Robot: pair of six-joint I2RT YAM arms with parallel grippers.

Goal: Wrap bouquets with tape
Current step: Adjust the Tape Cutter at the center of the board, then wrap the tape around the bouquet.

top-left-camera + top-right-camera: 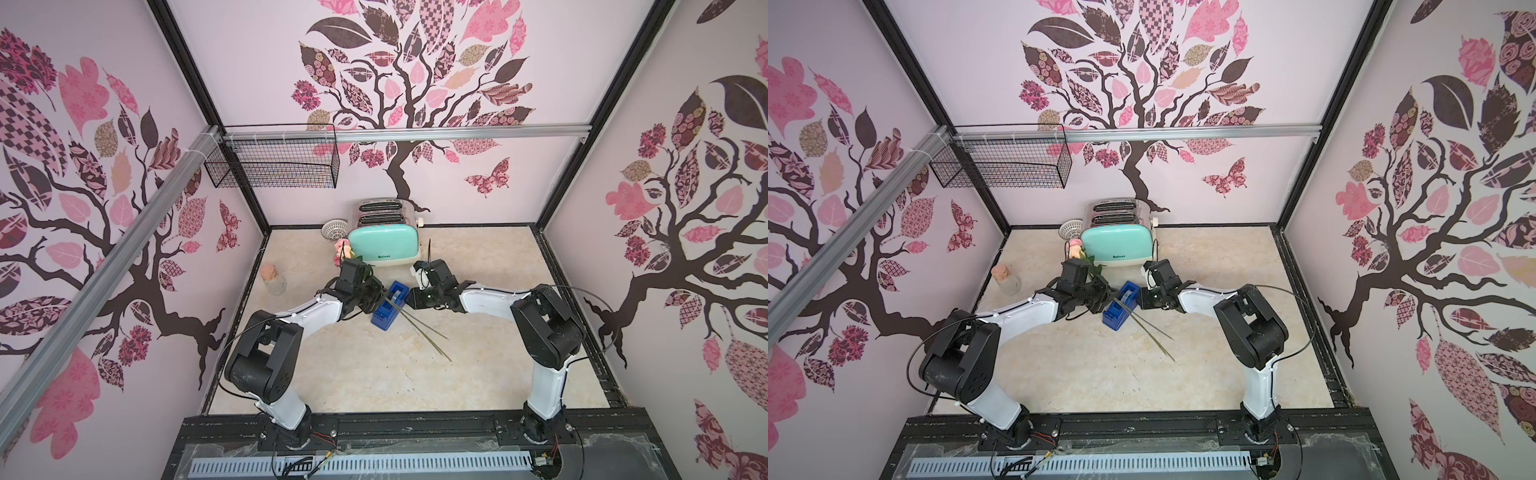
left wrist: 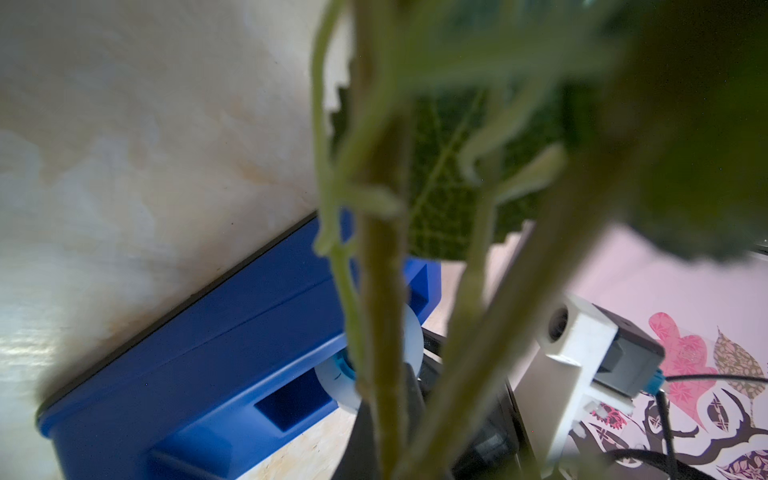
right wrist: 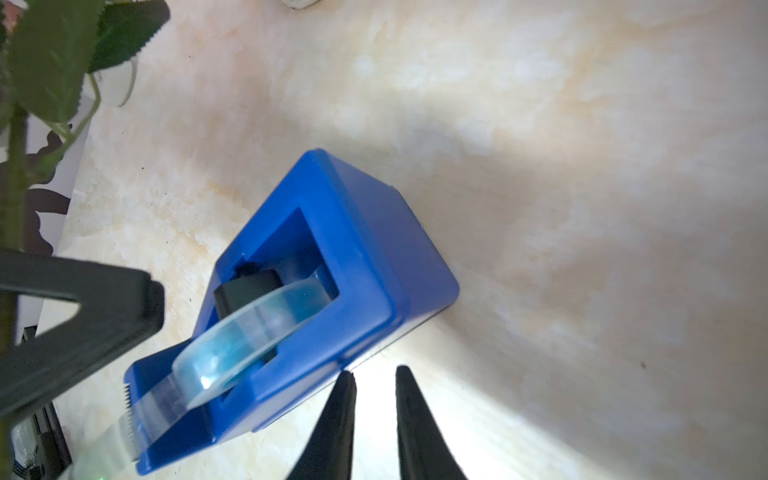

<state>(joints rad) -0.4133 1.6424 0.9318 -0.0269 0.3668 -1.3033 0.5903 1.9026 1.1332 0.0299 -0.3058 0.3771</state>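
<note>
The left hand (image 1: 374, 300) is clamped tight on the bouquet (image 1: 341, 248), gripping it by the stems (image 1: 419, 332) just beside the dispenser (image 1: 386, 316). Its forearm slants in low from a raised elbow. The right hand (image 3: 374, 372) faces the dispenser from the opposite side. Its fingers (image 3: 415, 424) stand a narrow gap apart with nothing between them, the tips just short of the blue wall.

The bouquet's flower end points past the dispenser toward the toaster (image 1: 384, 245), and the stems cross over the dispenser's top and fan out on its near side. The tape (image 3: 232, 345) sits in the dispenser, with a strip drawn past the cutter.

Open surface (image 1: 374, 374) lies nearer than the dispenser and to its right; the toaster stands close behind it.

There is one bouquet with what looks like three stems, one roll, one dispenser and one toaster. One corked jar (image 1: 274, 282) stands to the dispenser's left.
</note>
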